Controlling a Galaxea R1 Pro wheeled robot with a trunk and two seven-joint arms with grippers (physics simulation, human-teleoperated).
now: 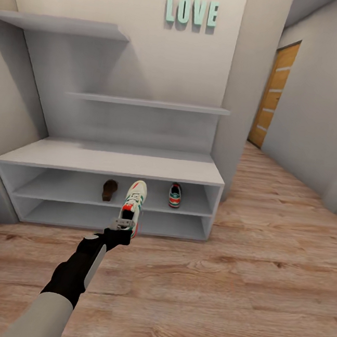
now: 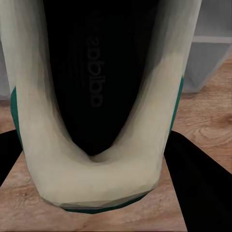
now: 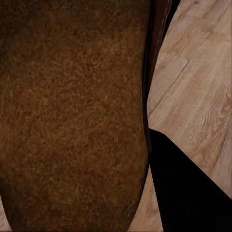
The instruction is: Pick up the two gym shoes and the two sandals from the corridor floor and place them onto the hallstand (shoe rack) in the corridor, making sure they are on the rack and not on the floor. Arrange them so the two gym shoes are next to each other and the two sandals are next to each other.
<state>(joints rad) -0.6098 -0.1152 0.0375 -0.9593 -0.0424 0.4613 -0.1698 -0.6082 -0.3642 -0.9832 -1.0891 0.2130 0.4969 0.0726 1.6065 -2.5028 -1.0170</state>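
**Obs 1:** Sneaker [image 1: 134, 206] in the left gripper [image 1: 121, 225], clamped at the heel, toe pointing up and away toward the hallstand [image 1: 111, 162]. White upper, green stripes, red-orange heel patch. It hangs clear of the corridor floor [image 1: 238, 291], in front of the two open shelf rows.

**Obs 2:** Confirmed from the left wrist camera: the heel collar of the shoe [image 2: 96, 145] sits right against the lens, dark insole above it, black fingers [image 2: 203, 183] on either side of the heel. Jaws closed on the shoe.

**Obs 1:** Beyond the gripper, on the upper shelf row: second gym shoe [image 1: 175, 195], off to the gripper's right, heel outward. One sandal [image 1: 109, 190], dark brown, just to the gripper's left on the same shelf. The two are well apart, with the held sneaker showing between them from the head camera.

**Obs 2:** Right gripper?

**Obs 1:** Right wrist camera has a broad dark brown grainy surface [image 3: 72, 116] pressed up close, the same brown as the sandal leather. One black finger [image 3: 183, 188] beside it, wood planks behind. Cannot tell whether the jaws are clamped or merely beside it.

**Obs 2:** Bench top bare, pale grey. Two stepped shelves above, teal LOVE letters [image 1: 191, 11] on the wall. Wooden door [image 1: 274, 94] far right down the corridor.
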